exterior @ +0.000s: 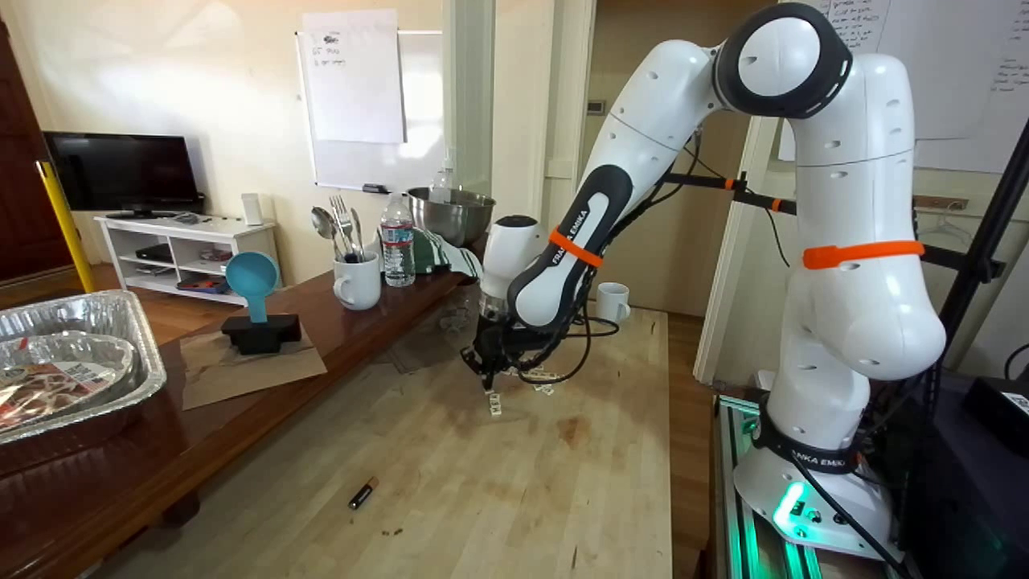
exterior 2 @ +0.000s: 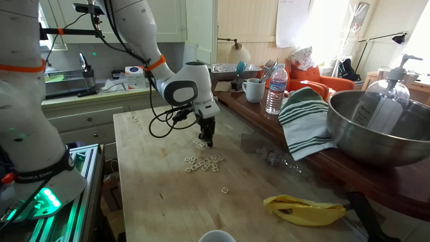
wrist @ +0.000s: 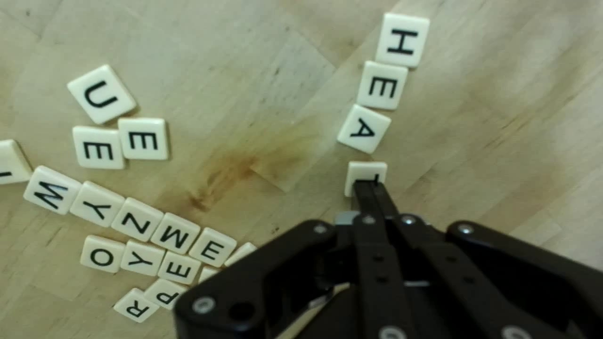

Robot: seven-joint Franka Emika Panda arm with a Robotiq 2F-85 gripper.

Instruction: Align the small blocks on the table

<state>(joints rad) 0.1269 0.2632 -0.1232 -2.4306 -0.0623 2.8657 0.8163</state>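
Note:
The small blocks are pale letter tiles on the wooden table. In the wrist view an H tile, an E tile and an A tile form a slightly crooked line, the A turned. A T tile lies just below the A with a small gap. My gripper has its fingers pressed together, tips over the T tile and hiding part of it; whether they touch it I cannot tell. The gripper also shows low over the table in both exterior views.
More tiles, such as the W tile and U tile, lie in a cluster to the left in the wrist view. A lone tile, a yellow object, a clear plastic bottle, a battery and a white mug are on the table.

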